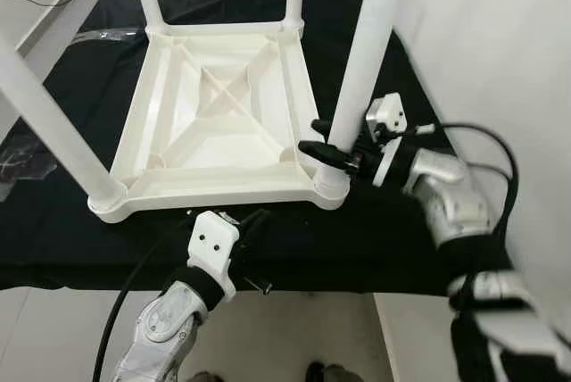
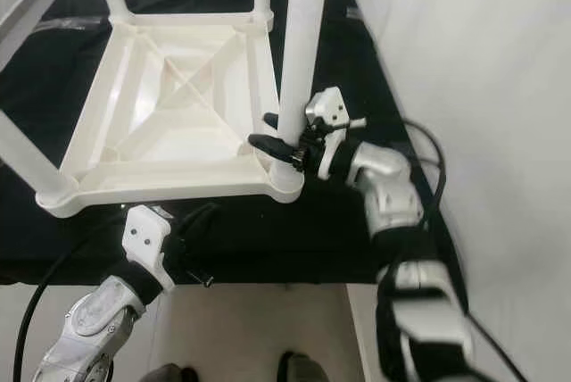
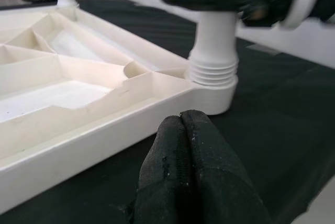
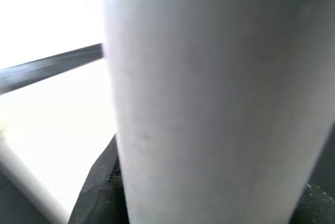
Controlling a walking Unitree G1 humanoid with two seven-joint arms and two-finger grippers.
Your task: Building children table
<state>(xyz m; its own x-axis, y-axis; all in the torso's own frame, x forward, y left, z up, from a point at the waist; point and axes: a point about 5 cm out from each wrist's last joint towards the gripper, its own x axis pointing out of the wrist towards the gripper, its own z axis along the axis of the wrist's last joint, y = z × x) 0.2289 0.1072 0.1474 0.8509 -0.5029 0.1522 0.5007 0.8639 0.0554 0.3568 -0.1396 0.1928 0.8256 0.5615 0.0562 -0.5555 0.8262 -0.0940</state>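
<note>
Right gripper (image 1: 323, 139) clasping the white table leg (image 1: 365, 52) just above its threaded socket on the upturned tabletop (image 1: 214, 187); left gripper (image 3: 182, 130), pinched closed on nothing, idling just short of that corner; leg risking cross-threading if tilted.

We see the white children's table (image 1: 219, 123) lying upside down on the black-covered worktop (image 1: 393, 221), its ribbed underside facing up and a leg rising from each corner. Our right tool (image 1: 323, 145) sits at the table's near right corner, its two black fingers (image 1: 317, 147) on either side of the base of the white leg (image 1: 361, 70) just above the socket. Our left tool (image 1: 250, 230) rests low over the worktop's near edge, just in front of the tabletop's near rim and well apart from the right tool. Another leg (image 1: 53, 132) stands at the corner farthest from the right tool along that near rim.
</note>
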